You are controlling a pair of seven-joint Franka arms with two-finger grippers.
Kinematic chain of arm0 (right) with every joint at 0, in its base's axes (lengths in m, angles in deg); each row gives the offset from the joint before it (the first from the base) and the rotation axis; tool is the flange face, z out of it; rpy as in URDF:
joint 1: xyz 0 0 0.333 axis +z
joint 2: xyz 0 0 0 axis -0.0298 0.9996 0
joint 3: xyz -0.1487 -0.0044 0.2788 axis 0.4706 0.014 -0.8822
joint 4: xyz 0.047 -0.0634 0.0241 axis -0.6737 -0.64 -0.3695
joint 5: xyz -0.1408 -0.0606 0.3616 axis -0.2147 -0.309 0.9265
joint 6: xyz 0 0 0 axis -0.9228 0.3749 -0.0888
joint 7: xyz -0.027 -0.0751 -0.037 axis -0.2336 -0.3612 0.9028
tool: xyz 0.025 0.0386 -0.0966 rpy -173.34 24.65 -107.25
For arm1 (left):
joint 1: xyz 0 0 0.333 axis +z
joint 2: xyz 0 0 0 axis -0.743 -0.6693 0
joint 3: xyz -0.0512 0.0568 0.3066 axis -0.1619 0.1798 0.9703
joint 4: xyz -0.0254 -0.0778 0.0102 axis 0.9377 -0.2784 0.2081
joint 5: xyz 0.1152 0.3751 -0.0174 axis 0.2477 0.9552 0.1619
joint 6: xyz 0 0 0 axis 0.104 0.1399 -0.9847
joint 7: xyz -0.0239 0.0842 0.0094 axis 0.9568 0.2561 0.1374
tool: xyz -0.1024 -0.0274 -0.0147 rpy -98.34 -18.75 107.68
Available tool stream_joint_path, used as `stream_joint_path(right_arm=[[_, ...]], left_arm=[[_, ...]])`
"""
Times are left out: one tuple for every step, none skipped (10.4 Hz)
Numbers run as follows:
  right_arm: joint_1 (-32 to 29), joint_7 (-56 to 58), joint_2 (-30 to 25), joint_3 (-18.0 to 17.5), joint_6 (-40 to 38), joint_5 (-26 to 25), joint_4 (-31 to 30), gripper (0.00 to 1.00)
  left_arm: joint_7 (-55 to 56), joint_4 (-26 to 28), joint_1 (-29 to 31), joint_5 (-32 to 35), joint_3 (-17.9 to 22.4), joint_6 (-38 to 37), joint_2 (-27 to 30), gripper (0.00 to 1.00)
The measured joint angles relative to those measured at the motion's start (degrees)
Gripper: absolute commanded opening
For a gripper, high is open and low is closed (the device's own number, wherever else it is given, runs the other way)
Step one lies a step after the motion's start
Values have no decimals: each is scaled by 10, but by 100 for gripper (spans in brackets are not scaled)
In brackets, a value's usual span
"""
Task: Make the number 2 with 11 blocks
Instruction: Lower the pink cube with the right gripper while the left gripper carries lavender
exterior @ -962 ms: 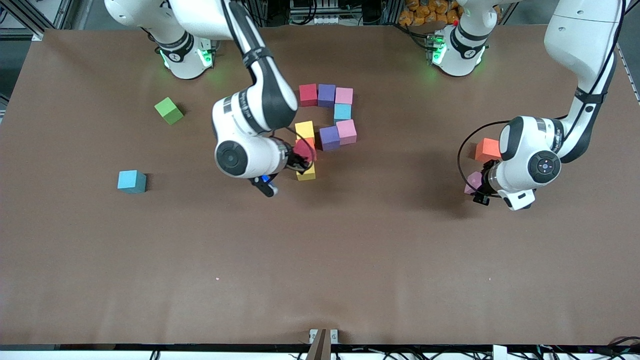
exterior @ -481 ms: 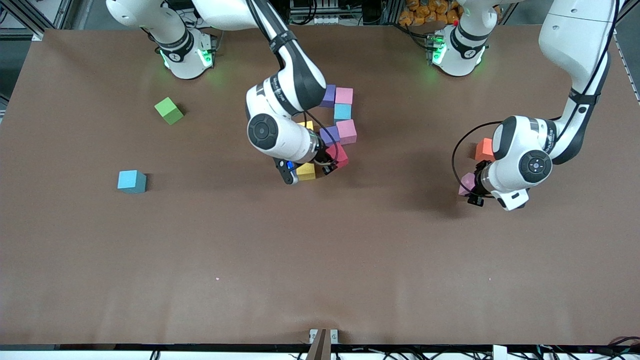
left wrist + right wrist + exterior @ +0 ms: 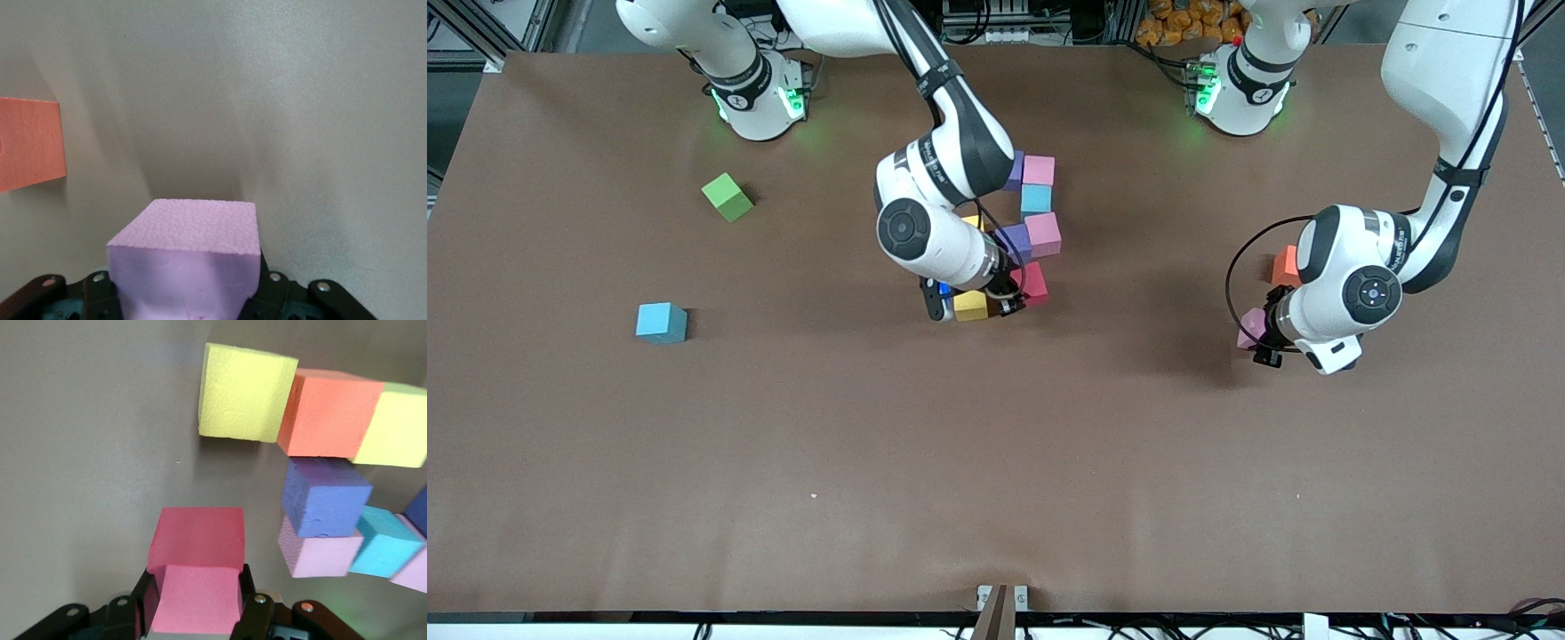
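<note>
Brown table, plain unlabelled blocks

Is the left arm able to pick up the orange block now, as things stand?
Probably not yet: the left hand is shut on a pink block, so it has no free grip. The orange block lies close beside it, uncovered.

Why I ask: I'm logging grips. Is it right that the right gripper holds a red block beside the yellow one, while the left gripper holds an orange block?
Not quite. The left gripper holds a pink block, not orange; the orange block lies on the table apart from it, as the left wrist view shows. The right gripper does hold a red block beside the yellow one.
</note>
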Motion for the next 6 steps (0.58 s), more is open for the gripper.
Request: stream_joint_path(right_arm=[[13,-4,1,0,24,0,-15,16],[24,-5,3,-1,43,0,-28,16],[29,-6,4,-1,61,0,-37,16],[30,-7,6,-1,74,0,-45,16],[29,-7,6,-1,84,0,-52,16],[30,-7,6,-1,93,0,-58,16]], left_arm=[[1,0,0,0,-2,0,0,1],[3,0,0,0,-3,0,0,1],[6,0,-1,0,-5,0,0,1],[7,0,-2,0,-6,0,0,1],[9,0,-3,0,-6,0,0,1],[10,0,-4,0,-6,0,0,1]])
